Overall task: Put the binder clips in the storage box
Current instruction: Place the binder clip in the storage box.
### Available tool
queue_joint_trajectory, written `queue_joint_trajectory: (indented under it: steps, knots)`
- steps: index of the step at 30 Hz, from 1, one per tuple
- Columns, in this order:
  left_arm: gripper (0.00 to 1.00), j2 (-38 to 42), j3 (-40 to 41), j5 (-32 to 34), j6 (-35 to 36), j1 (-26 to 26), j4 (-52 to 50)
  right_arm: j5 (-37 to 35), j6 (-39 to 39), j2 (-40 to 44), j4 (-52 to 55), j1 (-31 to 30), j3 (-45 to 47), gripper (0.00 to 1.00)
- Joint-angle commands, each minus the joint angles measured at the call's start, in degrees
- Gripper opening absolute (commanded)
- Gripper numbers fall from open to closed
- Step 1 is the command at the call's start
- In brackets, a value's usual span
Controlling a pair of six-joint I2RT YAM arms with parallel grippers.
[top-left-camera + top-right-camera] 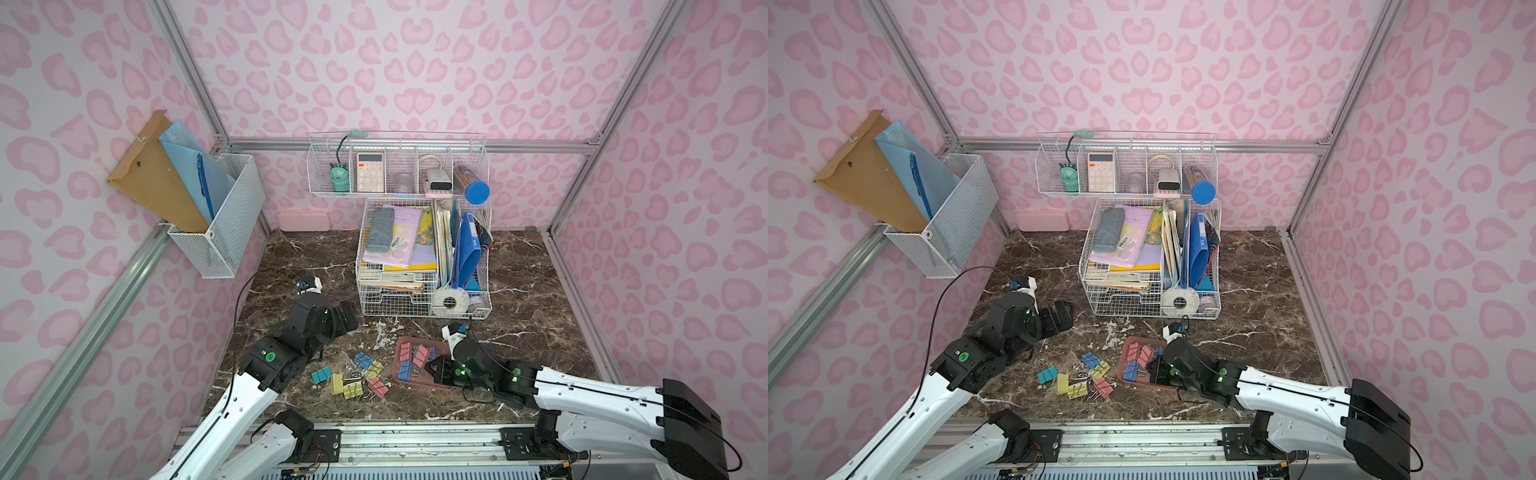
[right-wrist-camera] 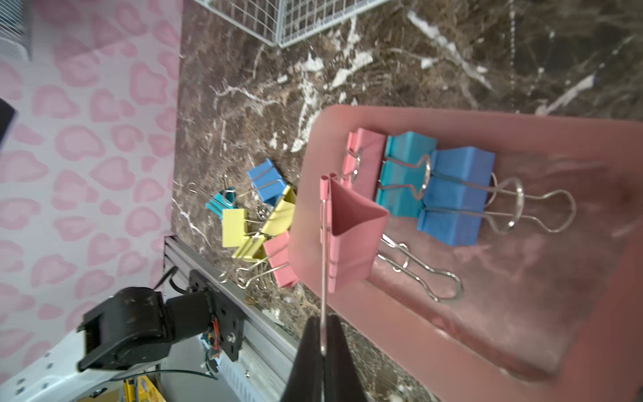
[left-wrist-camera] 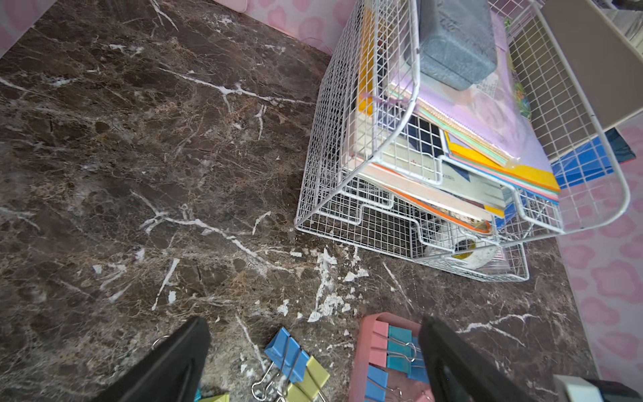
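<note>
Your right claw [image 2: 323, 343] is clamped shut on one wire handle of a pink binder clip [image 2: 351, 236], which dangles just ahead of the tips, over the near wall of the storage box [image 2: 556, 313]. Beyond the hanging clip, a pink, a teal and a blue clip [image 2: 455, 195] already lie on the box floor. To set this one down well, carry it further in past the rim, lower it until its body nears the floor, then let go; released from here it could catch the wall and tumble out. Expect it to swing on the thin wire. Six loose clips [image 1: 353, 376] wait on the desk [image 1: 540, 291] just outside the box, to the side of the right claw and close to your left claw [image 3: 313, 322], which hovers with jaws spread wide, holding nothing. The white wire basket [image 1: 399, 309] stands well beyond both claws and looks to block nothing.
</note>
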State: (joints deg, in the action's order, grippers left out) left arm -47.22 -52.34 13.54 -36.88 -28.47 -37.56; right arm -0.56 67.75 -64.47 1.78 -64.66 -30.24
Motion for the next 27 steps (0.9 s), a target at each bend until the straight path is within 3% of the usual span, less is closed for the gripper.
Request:
queue_joint_trajectory:
  steps: [1, 16, 23, 27]
  knots:
    - [0.99, 0.0, -0.7, -0.5, 0.8, 0.0, 0.3, 1.9, -0.5, -2.6, -2.0, -0.4, 0.1, 0.0]
    - [0.99, -1.1, -0.5, 0.3, 0.0, 0.0, 0.0, 1.6, 2.7, -0.2, -3.0, -1.3, 6.4, 0.0]
    - [0.99, -3.2, -1.6, 7.0, -3.6, 0.0, -4.7, 1.0, 1.5, -3.9, -1.9, -1.8, 2.6, 0.39]
    - [0.94, -5.7, -4.3, 12.0, -12.1, 0.0, -15.2, -3.2, 1.1, -0.7, 1.3, -1.8, 0.1, 0.49]
